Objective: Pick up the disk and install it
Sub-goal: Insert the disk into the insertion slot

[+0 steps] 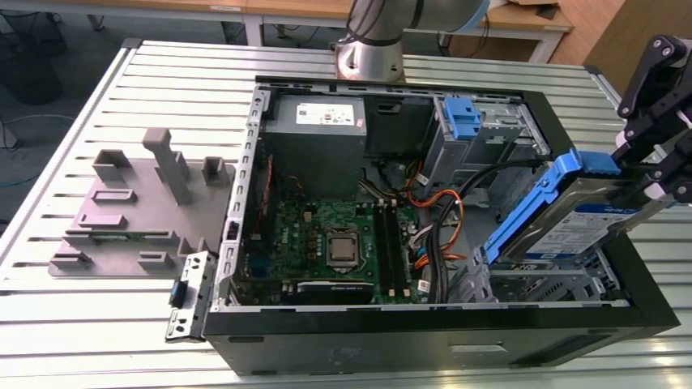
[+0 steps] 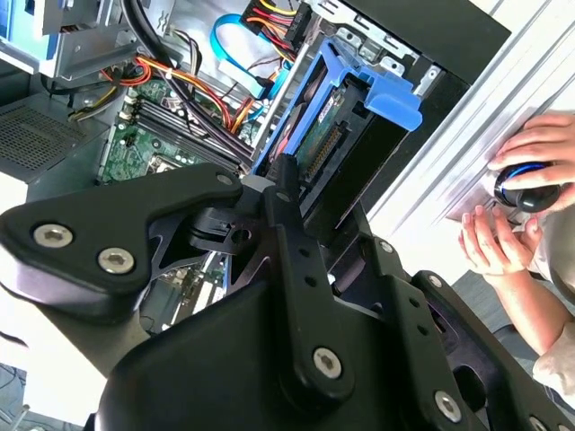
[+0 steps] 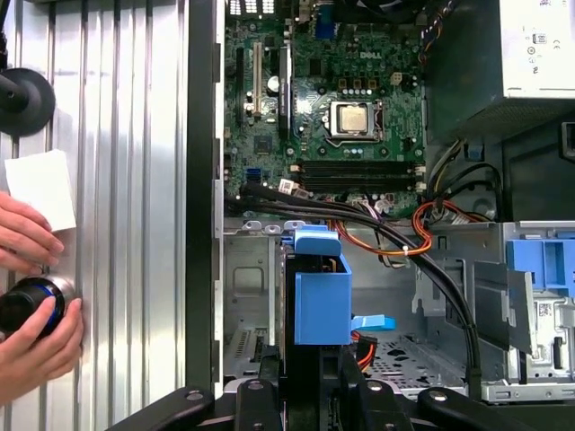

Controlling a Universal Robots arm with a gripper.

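1 disk (image 1: 568, 219): silver drive in its blue carrier, held tilted in the air over the drive cage (image 1: 540, 288) at the near corner of the open computer case (image 1: 433, 352), on the exterior view's right. Its lower end is near the cage opening, and I cannot tell whether it touches.
End effector (image 1: 640, 182): clamped on the disk's raised outer end.
Alignment risk: the disk hangs at a slant to the cage. I judge that a skewed entry would jam the blue rails against the cage's metal walls.
Cable risk: orange and black cables (image 3: 422, 224) run just beside the cage opening in the first wrist view. The carrier's leading edge could snag or pinch them.
Grip risk: the hold is at 1 end only, so a knock against the cage could twist the disk in the grip or drop it toward the motherboard (image 1: 324, 243).
Person risk: 2 hands (image 3: 27, 238) rest on the slatted surface (image 1: 108, 324) just outside the case wall, around a dark round knob (image 3: 31, 301). A wide swing of the arm could meet them.
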